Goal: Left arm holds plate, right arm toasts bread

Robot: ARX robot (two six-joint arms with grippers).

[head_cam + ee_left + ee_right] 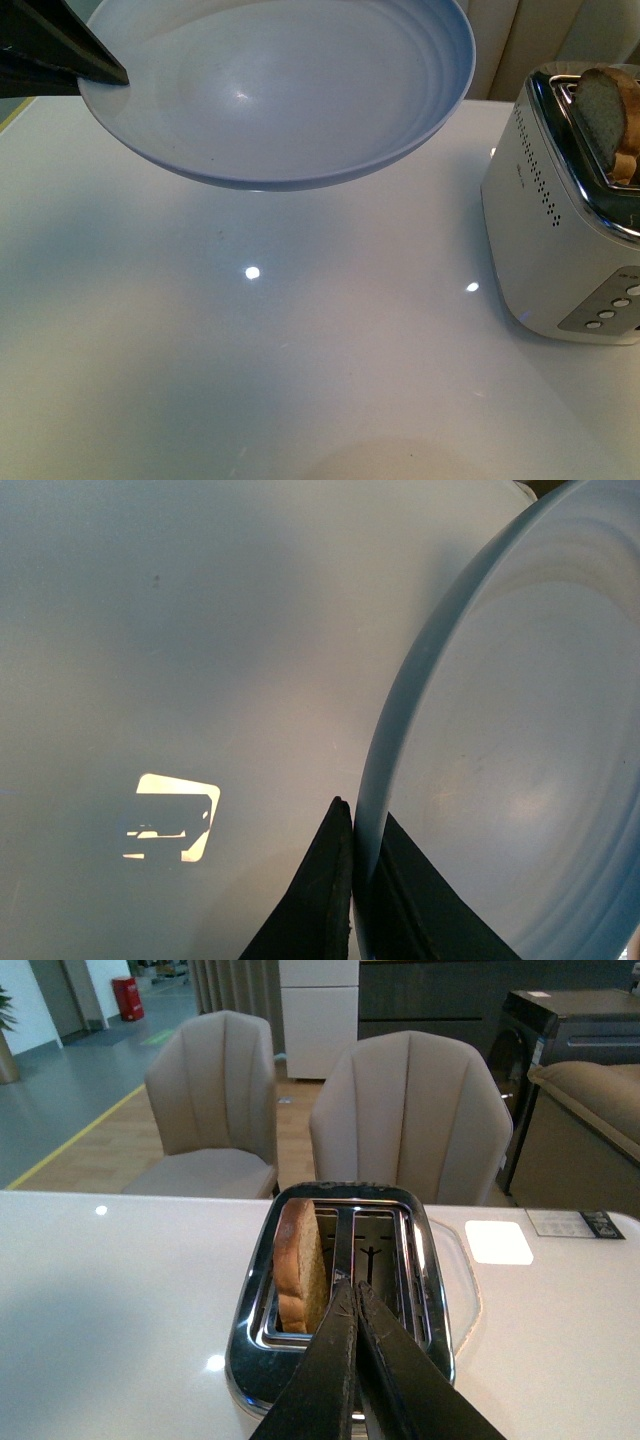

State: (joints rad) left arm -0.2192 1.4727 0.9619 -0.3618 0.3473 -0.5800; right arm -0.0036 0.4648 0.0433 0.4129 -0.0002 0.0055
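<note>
The pale blue plate (290, 80) hangs above the white table, empty, with my left gripper (100, 72) shut on its rim at the far left. In the left wrist view the plate (520, 760) shows its broad face at a slant, its rim pinched between the black fingers (325, 890). The bread (605, 110) stands upright in a slot of the silver toaster (560, 230) at the right. In the right wrist view the bread (298, 1265) sits in one slot, and my right gripper (352, 1288) is shut and empty just above the toaster (340, 1360), over the bar between the slots.
The white table (250, 380) is glossy with light reflections. The toaster's buttons (610, 305) face the front right. Beyond the table stand two beige chairs (410, 1120) and a dark cabinet (570, 1050).
</note>
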